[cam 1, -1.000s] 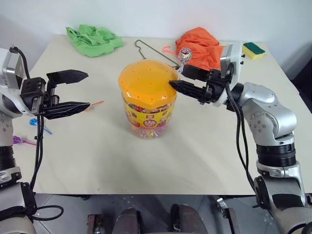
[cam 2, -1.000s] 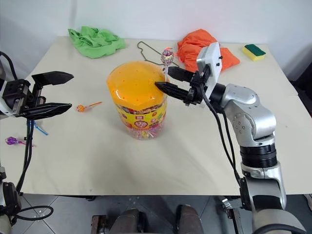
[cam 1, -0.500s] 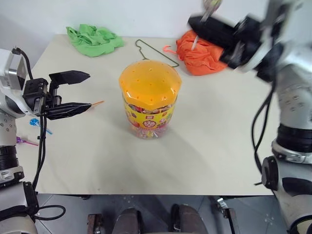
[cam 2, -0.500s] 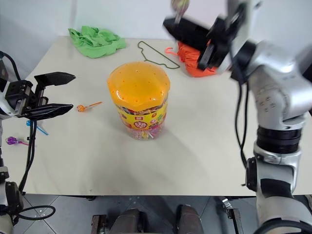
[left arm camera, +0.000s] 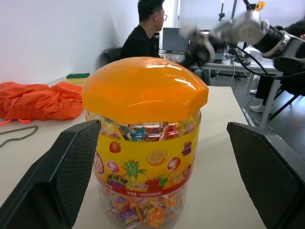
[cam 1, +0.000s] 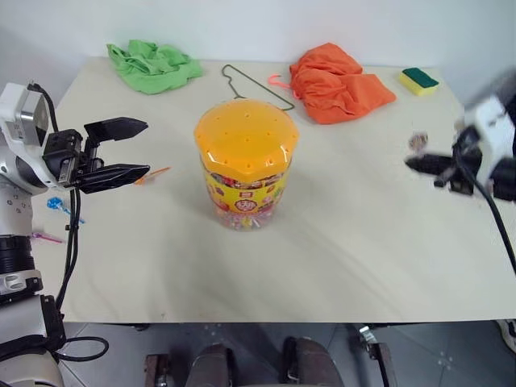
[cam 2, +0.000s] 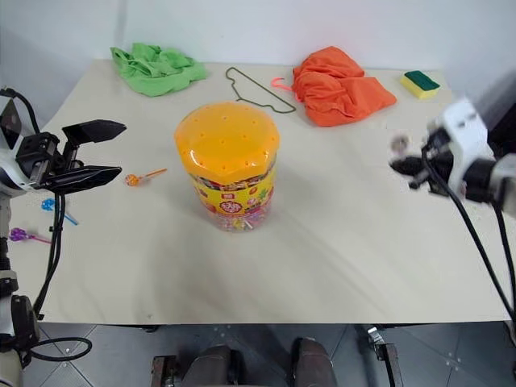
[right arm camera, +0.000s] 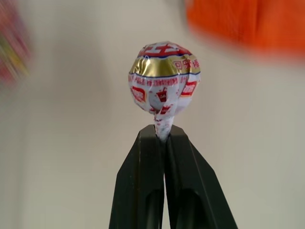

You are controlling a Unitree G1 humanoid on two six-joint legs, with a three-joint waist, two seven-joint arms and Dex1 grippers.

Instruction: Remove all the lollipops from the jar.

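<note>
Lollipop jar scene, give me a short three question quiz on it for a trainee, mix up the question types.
1. True or false: the right gripper is shut on a lollipop.
2. Which colour is the jar lid? A green, B orange, C blue.
3. Fill in: the left gripper stands ____, beside the jar and holding nothing.

Key:
1. True: the right wrist view shows its fingers pinched on the stick just under the wrapped head, out toward the table's right side.
2. B.
3. Open. Three more lollipops lie on the table near that arm: orange, blue and purple.
</note>
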